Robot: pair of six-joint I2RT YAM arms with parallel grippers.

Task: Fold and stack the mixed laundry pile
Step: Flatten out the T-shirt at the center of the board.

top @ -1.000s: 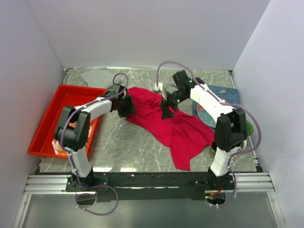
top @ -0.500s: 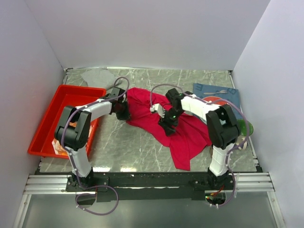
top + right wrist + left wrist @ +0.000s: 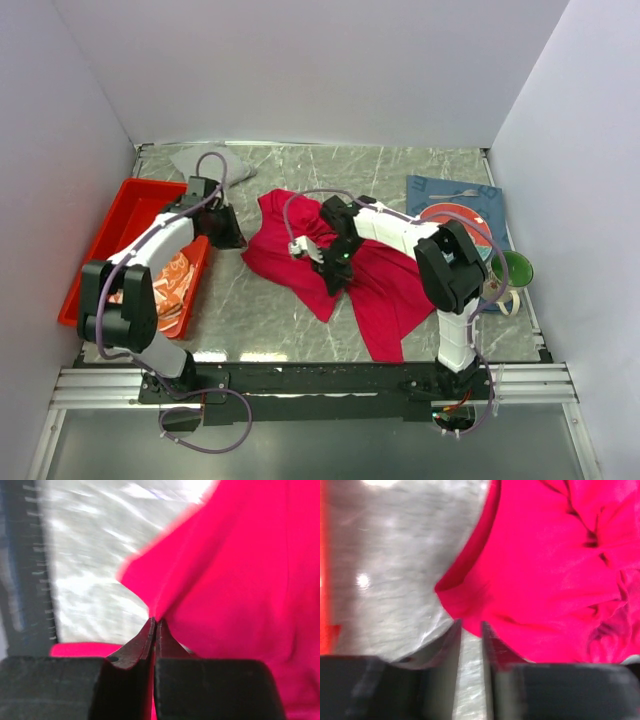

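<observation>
Your right gripper (image 3: 154, 624) pinches the crumpled crimson shirt (image 3: 380, 300) at a fold; your left gripper (image 3: 470, 630) stands slightly open, just beside its edge.

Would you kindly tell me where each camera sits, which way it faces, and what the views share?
Top external: above and behind the arms, looking down on the table; both arms show, with left claw and right claw.
Left wrist: on the left arm, facing past its slightly open claw at the crimson shirt edge.
Right wrist: on the right arm, facing past its claw, shut on a shirt fold.
Shared: all three show the crimson shirt and table.
</observation>
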